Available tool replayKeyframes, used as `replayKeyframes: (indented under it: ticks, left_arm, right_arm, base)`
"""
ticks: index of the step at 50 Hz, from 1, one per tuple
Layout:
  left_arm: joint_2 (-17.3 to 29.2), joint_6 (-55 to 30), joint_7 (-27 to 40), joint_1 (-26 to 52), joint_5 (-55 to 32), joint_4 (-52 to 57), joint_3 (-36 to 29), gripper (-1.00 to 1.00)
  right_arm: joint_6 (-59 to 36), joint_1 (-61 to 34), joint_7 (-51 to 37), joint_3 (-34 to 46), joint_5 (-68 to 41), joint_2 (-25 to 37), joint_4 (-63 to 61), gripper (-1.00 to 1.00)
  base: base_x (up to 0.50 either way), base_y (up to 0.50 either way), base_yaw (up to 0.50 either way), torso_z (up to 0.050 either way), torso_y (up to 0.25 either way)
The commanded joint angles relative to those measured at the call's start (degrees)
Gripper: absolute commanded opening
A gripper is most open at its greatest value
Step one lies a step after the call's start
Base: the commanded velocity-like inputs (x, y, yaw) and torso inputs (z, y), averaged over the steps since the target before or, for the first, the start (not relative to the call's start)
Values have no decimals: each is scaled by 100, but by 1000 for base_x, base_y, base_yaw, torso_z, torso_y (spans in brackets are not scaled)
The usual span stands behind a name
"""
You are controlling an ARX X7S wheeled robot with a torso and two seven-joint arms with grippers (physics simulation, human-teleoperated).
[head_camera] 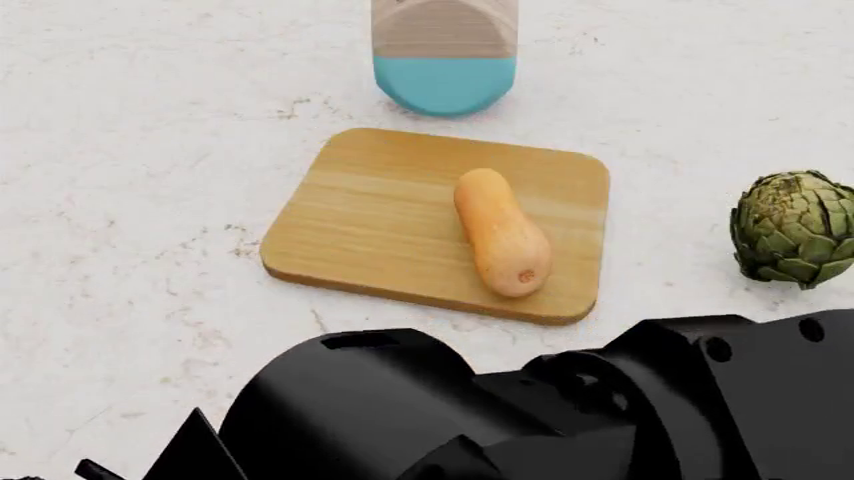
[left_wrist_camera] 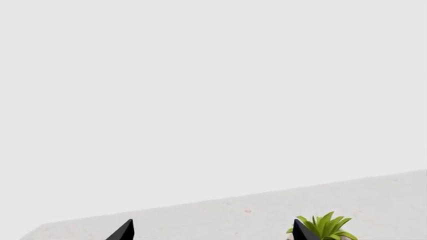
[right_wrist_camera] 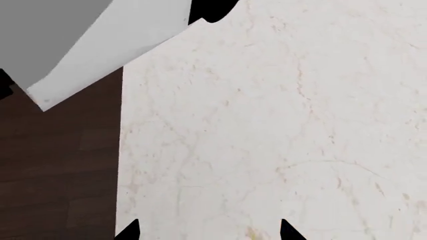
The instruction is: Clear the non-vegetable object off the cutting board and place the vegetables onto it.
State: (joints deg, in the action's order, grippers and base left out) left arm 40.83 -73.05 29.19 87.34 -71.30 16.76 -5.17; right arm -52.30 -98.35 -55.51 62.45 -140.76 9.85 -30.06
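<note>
Below the right gripper [right_wrist_camera: 207,232], pale cream marble countertop [right_wrist_camera: 280,130], faintly veined, ending at a straight edge beside dark brown wood-plank floor [right_wrist_camera: 57,170]; a white and grey part of the robot itself juts in above. Tips well apart, nothing between them.

Ahead of the left gripper [left_wrist_camera: 212,231], same speckled counter under a blank off-white wall, with a spiky green plant [left_wrist_camera: 327,227] just beside one tip. Tips likewise spread wide, holding nothing.

Well apart from both grippers, seen from the head: flat light-brown cutting board [head_camera: 374,220], rounded corners, straight grain, carrying a smooth orange-tan butternut squash [head_camera: 501,235] lying lengthwise. Off the board to its right, resting on marble, a scaly olive-green artichoke [head_camera: 794,228]. Past the board's far edge, a beige container [head_camera: 445,50] with teal-blue base. Garlic bulb not visible.
</note>
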Motion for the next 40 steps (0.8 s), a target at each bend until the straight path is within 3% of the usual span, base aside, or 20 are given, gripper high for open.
replayKeyframes:
  ticks: [1,19,40]
  left_arm:
    - [9,20,15,9,-30,1,-27,100]
    - [-15,123,-42,40,56,-62,-153,100]
    - [19,150,-17,63,38,-66,-213,100]
  right_arm:
    - [337,-202,-434,79,-513,281,-476,100]
    - [-337,-1388,-487,22,-1429,1089,76,100]
    - [803,-1008,-526,52,-1697,744,-595,100]
  base:
    - [0,0,0,0,0]
    - [0,0,0,0,0]
    - [0,0,0,0,0]
